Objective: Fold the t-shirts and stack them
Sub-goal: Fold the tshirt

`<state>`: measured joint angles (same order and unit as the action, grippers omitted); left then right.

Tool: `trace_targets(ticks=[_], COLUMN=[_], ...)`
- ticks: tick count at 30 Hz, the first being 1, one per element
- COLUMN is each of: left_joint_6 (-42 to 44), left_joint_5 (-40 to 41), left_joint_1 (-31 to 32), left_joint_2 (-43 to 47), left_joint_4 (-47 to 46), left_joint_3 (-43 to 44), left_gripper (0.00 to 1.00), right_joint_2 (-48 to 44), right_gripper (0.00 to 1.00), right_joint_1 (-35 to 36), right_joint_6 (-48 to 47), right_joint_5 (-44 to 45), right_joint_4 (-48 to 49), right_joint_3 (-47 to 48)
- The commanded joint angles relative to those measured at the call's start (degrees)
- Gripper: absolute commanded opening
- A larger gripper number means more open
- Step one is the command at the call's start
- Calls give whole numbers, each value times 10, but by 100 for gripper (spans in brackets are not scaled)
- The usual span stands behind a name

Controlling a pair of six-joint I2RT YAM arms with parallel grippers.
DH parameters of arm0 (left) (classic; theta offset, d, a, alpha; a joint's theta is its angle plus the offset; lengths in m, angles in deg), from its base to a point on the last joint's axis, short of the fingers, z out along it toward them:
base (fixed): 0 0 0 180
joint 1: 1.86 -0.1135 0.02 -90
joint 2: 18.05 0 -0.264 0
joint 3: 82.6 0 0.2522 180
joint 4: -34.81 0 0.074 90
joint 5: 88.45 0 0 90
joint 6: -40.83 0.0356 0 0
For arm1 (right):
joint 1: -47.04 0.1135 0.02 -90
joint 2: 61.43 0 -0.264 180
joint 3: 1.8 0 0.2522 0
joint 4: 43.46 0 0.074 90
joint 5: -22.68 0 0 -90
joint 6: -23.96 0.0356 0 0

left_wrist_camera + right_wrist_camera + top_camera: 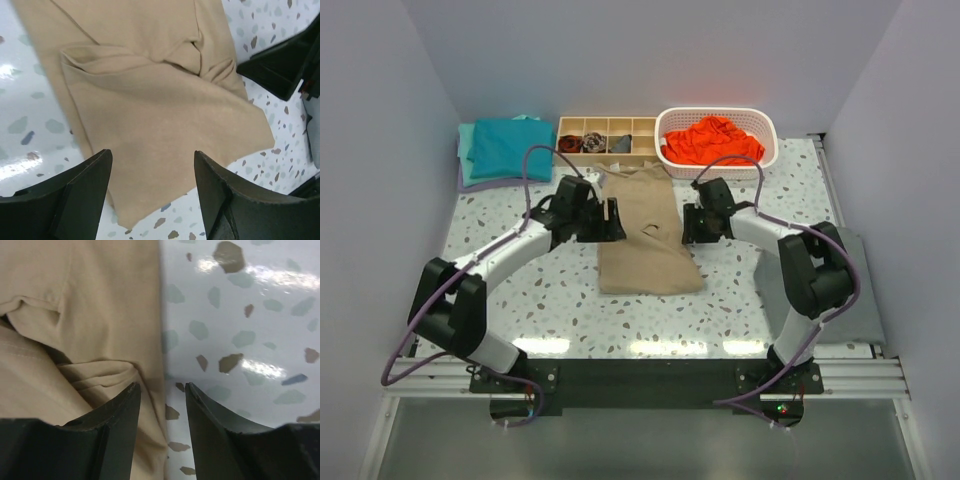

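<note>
The tan t-shirt (pixel 645 235) lies mid-counter (pixel 520 290), already narrowed to a long strip, with a bunched tuck near its right edge. The left pincer (pixel 152 160) hangs open wide over the shirt's left side, holding nothing. The right pincer (pixel 162 390) straddles the right edge, its jaws parted more narrowly, also empty. Teal t-shirts (pixel 505 147) sit stacked at the far left corner; an orange-red t-shirt (pixel 712 140) waits in the white basket (pixel 765 125). The likely trouble: either pincer could close on the top layer alone, so lifting would peel the fold open, and uneven pulls from the two sides could skew the strip
</note>
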<state>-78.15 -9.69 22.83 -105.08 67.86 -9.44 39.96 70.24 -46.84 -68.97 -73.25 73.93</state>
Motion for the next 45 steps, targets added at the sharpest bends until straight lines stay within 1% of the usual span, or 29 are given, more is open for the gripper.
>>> trace_targets(ticks=[1, 6, 11, 12, 14, 15, 16, 18, 19, 28, 29, 30, 31, 32, 33, 34, 35, 36, 37, 39, 40, 42, 45], left_joint_6=[-29, -39, -35, -35, -34, -34, -34, -34, -33, -28, -28, -28, -27, -26, -25, -24, -23, -23, -22, -21, -21, -21, -21], left_joint_5=[-19, -20, -18, -18, -20, -22, -22, -22, -21, -18, -18, -19, -21, -21, -21, -22, -22, -22, -22, -22, -22, -22, -21], left_joint_1=[30, 43, 44, 44, 44, 45, 45, 46, 46, 46, 46, 46, 46, 47, 47, 47, 47, 47, 47, 48, 48, 48, 48], left_joint_2=[10, -4, -19, -21, -31, -34, -38, -39, -39, -48, -51, -52, -55, -58, -58, -61, -62, -63, -63, -62, -63, -66, -67], left_joint_4=[-41, -55, -56, -58, -58, -58, -58, -60, -60, -60, -61, -61, -61, -62, -63, -61, -60, -59, -59, -59, -59, -59, -58], left_joint_3=[-40, -61, -63, -64, -62, -62, -63, -66, -66, -66, -66, -66, -65, -64, -63, -63, -62, -61, -62, -63, -62, -63, -62], left_gripper=[71, 71, 71, 71, 71, 70, 70, 70, 70, 70, 70, 70, 70, 70, 70, 70, 70, 70, 70, 70, 70, 70, 70], right_joint_2=[18, 35, 52, 56, 58, 57, 54, 47, 39, -29, -36, -36, -38, -37, -36, -34, -33, -24, -21, -11, -9, -7, -4], right_gripper=[45, 45, 36, 30, 21, 12, 7, 1, 0, 0, 5, 6, 5, 3, 3, 4, 10, 28, 32, 35, 43, 46, 45], right_joint_1=[2, 2, 1, 0, 0, 0, 1, 0, 0, 1, 0, -1, 0, 1, 0, -1, 0, 0, 1, 1, 1, 0, 1], right_joint_6=[10, 18, 16, 17, 15, 15, 13, 10, 8, -12, -13, -15, -16, -16, -17, -18, -18, -19, -20, -21, -20, -20, -21], right_joint_5=[-109, -136, -146, -148, -151, -152, -152, -147, -143, -90, -88, -87, -88, -88, -88, -89, -94, -96, -98, -101, -101, -98, -100], right_joint_4=[55, 72, 65, 65, 65, 65, 66, 70, 67, 43, 40, 36, 33, 32, 31, 30, 29, 26, 19, 18, 17, 15, 16], right_joint_3=[37, 32, 39, 39, 39, 39, 39, 36, 36, 27, 26, 27, 27, 27, 27, 27, 29, 32, 35, 37, 36, 35, 34])
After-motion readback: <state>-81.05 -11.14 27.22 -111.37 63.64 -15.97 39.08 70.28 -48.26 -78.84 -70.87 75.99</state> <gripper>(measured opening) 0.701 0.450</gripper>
